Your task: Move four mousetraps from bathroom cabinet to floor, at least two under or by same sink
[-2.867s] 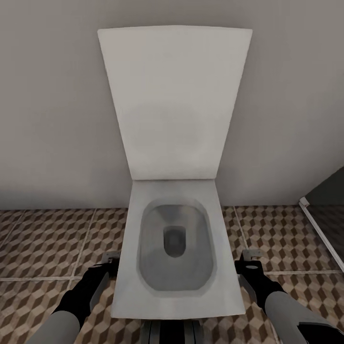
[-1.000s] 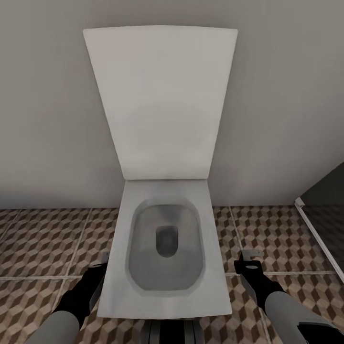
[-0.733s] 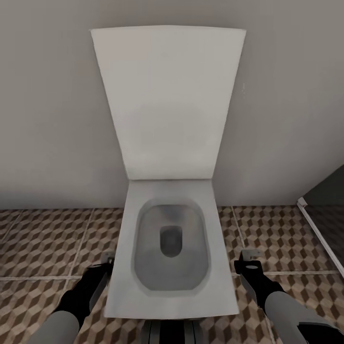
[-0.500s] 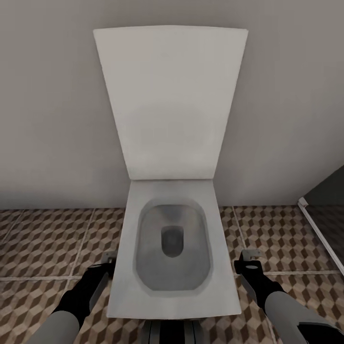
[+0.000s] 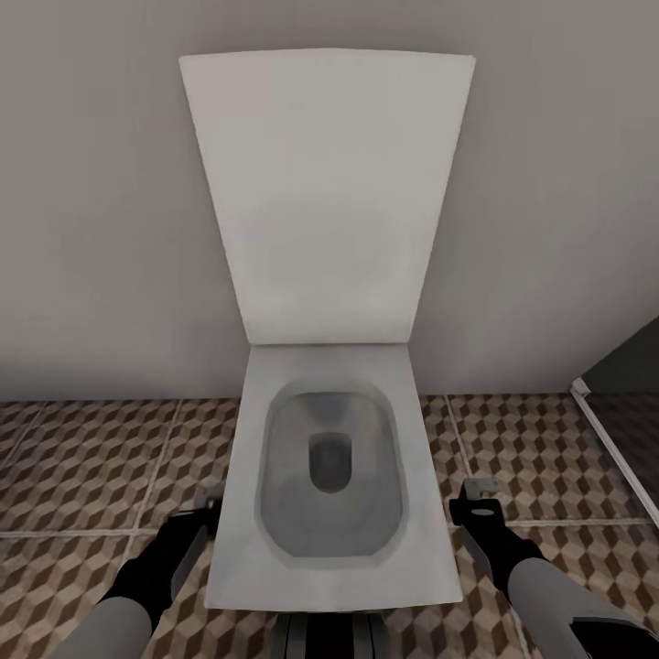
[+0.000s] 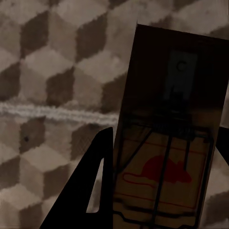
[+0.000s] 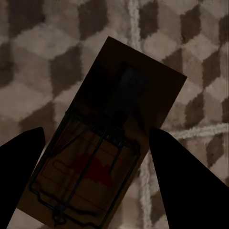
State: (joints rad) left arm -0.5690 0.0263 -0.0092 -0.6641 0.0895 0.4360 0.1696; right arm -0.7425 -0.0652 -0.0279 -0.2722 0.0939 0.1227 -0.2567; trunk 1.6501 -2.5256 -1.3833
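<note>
Cube-patterned bathroom floor [image 5: 82,458], white toilet [image 5: 329,476], grey wall [image 5: 91,183]

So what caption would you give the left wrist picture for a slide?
Brown mousetrap with a red mouse mark between dark fingers, above the cube-patterned bathroom floor.

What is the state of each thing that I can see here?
Toilet lid: raised against the wall.
Toilet bowl: open.
Left mousetrap: held in the left tool, above the floor tiles.
Right mousetrap: between the right tool's fingers, above the tiles.
</note>
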